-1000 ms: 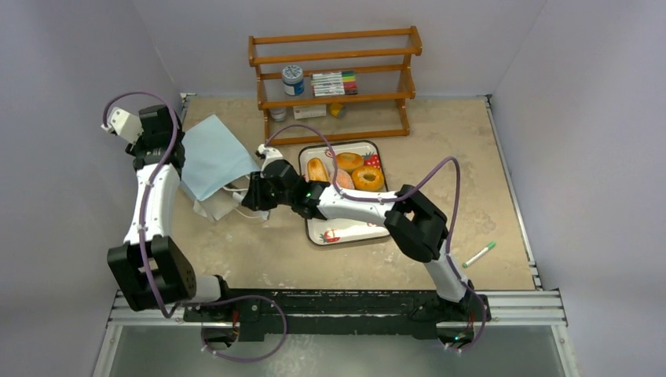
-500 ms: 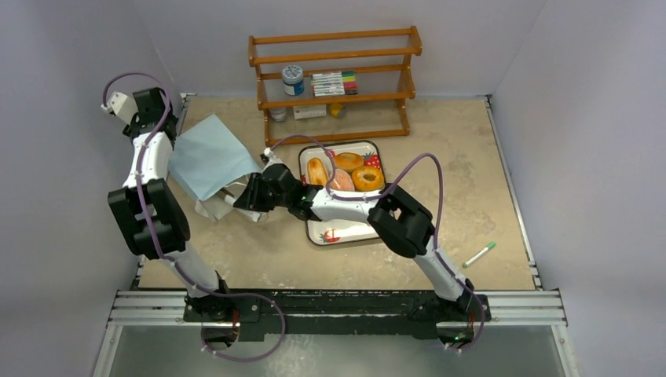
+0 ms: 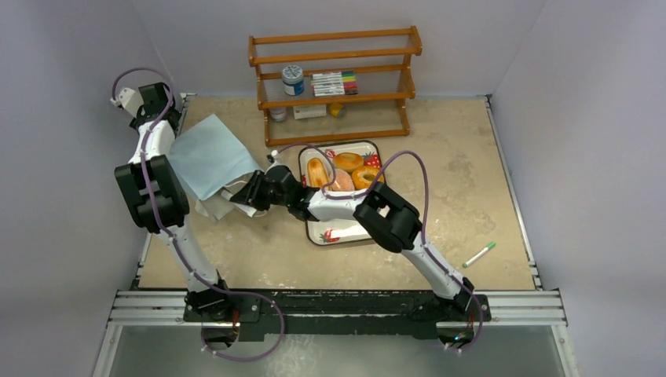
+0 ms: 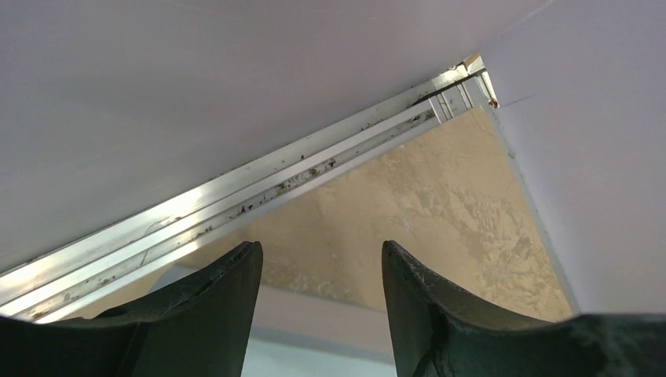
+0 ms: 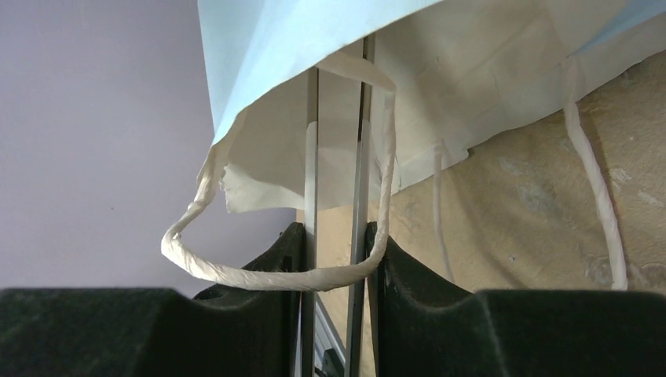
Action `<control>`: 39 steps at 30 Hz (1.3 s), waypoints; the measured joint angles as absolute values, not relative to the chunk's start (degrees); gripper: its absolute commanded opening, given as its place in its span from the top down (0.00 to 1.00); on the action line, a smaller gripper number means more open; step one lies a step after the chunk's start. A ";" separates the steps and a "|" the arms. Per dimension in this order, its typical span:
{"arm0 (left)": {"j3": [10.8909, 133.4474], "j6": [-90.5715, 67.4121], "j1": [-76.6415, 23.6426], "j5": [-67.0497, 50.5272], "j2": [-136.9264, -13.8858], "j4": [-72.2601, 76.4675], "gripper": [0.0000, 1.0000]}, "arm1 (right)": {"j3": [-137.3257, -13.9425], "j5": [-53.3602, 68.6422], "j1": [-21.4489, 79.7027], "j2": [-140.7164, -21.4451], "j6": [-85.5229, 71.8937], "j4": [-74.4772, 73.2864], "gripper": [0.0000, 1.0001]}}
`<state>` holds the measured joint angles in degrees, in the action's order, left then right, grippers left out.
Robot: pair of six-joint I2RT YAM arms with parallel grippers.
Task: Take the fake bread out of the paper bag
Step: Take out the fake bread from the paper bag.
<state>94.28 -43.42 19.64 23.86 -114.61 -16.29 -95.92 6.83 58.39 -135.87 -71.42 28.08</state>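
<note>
Beside the paper bag (image 3: 208, 153), the right claw (image 5: 335, 232) sits narrow, cord handle (image 5: 259, 275) draped across, grip unclear; left claw (image 4: 322, 255) gapes.

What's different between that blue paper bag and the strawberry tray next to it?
The paper bag is plain light blue; the tray is white with strawberry prints. The bag's mouth is rumpled, with the right claw at it; the tray lies flat. The tray shows fake bread openly; the bag's contents are hidden. Both look similar in size.
</note>
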 measured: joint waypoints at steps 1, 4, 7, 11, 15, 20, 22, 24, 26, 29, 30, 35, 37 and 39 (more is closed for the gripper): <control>94.87 -43.33 19.73 23.68 -115.46 -16.08 0.43 | -95.94 6.90 58.30 -136.25 -72.03 28.62 0.66; 95.70 -43.24 19.99 22.92 -117.40 -15.16 0.43 | -95.92 7.03 58.00 -136.68 -73.80 29.93 0.66; 95.70 -43.24 20.25 21.54 -118.50 -14.74 0.44 | -95.92 7.05 57.69 -136.70 -75.96 31.90 0.66; 95.70 -43.24 20.36 20.10 -118.98 -14.26 0.44 | -96.12 7.09 57.23 -137.34 -78.94 35.55 0.66; 95.44 -43.24 20.47 19.38 -118.98 -13.72 0.44 | -98.45 7.07 56.97 -139.63 -80.23 36.23 0.65; 94.67 -43.31 20.93 18.59 -118.98 -12.84 0.45 | -98.19 7.05 56.93 -140.33 -81.10 35.99 0.65; 94.56 -43.38 21.06 18.35 -118.98 -12.67 0.45 | -97.27 7.03 56.93 -140.22 -81.47 36.47 0.65; 94.28 -43.44 21.12 18.20 -118.98 -12.38 0.45 | -96.40 7.05 56.93 -140.22 -81.89 36.42 0.65; 94.08 -43.46 21.15 18.13 -118.98 -12.03 0.45 | -96.16 7.11 56.93 -140.29 -82.32 36.32 0.65; 94.00 -43.48 21.17 17.85 -118.98 -11.57 0.46 | -96.62 7.11 56.93 -140.27 -82.65 36.29 0.65; 93.97 -43.48 21.19 17.72 -118.98 -11.57 0.46 | -96.73 7.11 56.93 -140.29 -82.74 36.23 0.65; 93.93 -43.90 21.28 16.91 -118.98 -11.31 0.46 | -99.15 7.14 56.93 -140.88 -83.22 35.66 0.65; 93.82 -43.90 21.30 16.62 -118.98 -11.18 0.46 | -100.51 7.11 56.93 -141.34 -83.42 35.70 0.65; 93.82 -43.90 21.32 16.45 -118.98 -11.16 0.47 | -101.10 7.14 56.93 -141.45 -83.55 35.55 0.64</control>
